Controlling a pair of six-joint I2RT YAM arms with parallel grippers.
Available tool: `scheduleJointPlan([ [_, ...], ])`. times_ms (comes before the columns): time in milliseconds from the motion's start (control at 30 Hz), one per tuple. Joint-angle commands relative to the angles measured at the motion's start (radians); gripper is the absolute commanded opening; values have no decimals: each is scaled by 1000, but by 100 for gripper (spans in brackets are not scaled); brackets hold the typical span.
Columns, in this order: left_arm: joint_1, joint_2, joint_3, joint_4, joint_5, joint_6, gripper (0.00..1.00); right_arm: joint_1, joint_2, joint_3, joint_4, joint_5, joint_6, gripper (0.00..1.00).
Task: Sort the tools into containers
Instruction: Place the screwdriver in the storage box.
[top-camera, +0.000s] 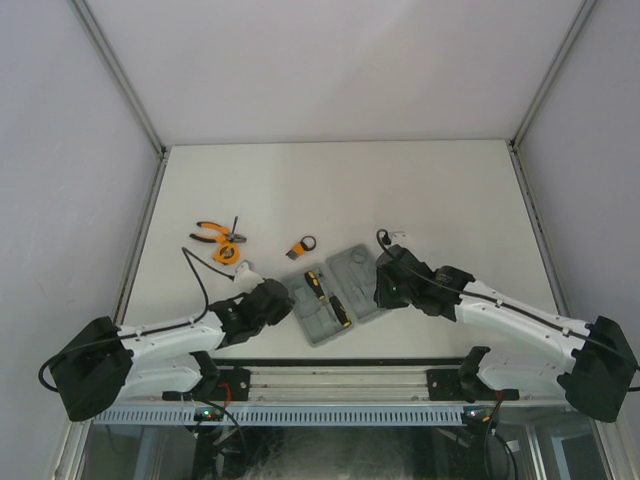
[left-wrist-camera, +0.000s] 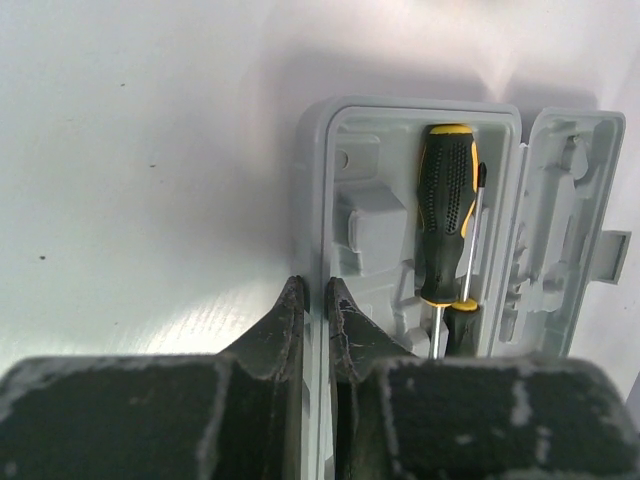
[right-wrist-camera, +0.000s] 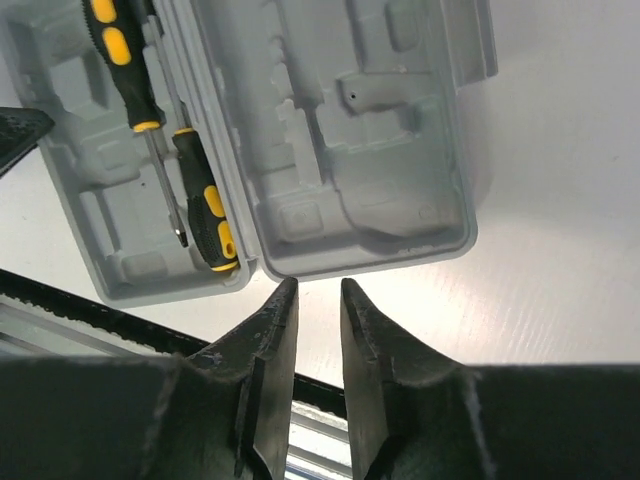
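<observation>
The left claw (left-wrist-camera: 316, 305) pinches the wall of the flat grey plastic hinged tool case (left-wrist-camera: 372, 225), likely steadying it, two yellow-and-black screwdrivers (left-wrist-camera: 447, 215) bedded inside; the right claw (right-wrist-camera: 315, 300) hangs parted, empty, beside its rim.

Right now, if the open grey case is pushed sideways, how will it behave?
The grey case looks thin moulded plastic, so probably light and likely to slide on the smooth table. Its hinged halves may fold; the two screwdrivers could rattle loose.

grey tool case (right-wrist-camera: 380, 150) lies open at 12 o'clock, two screwdrivers (right-wrist-camera: 205, 205) in its 10 o'clock half; right gripper (right-wrist-camera: 320, 290) at 6 o'clock, jaws slightly apart, empty
</observation>
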Motion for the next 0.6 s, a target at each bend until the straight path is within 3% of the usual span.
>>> scheduleJointPlan([
  [0, 0, 47, 53, 41, 24, 41, 9, 2, -61, 9, 41, 27, 19, 23],
  [300, -13, 40, 77, 16, 98, 98, 39, 2, -154, -5, 13, 81, 14, 31],
  [500, -14, -188, 42, -228, 34, 147, 49, 3, -182, -19, 13, 77, 0, 31],
  [567, -13, -285, 57, -334, -19, 173, 60, 5, -184, -25, 25, 71, -7, 31],
])
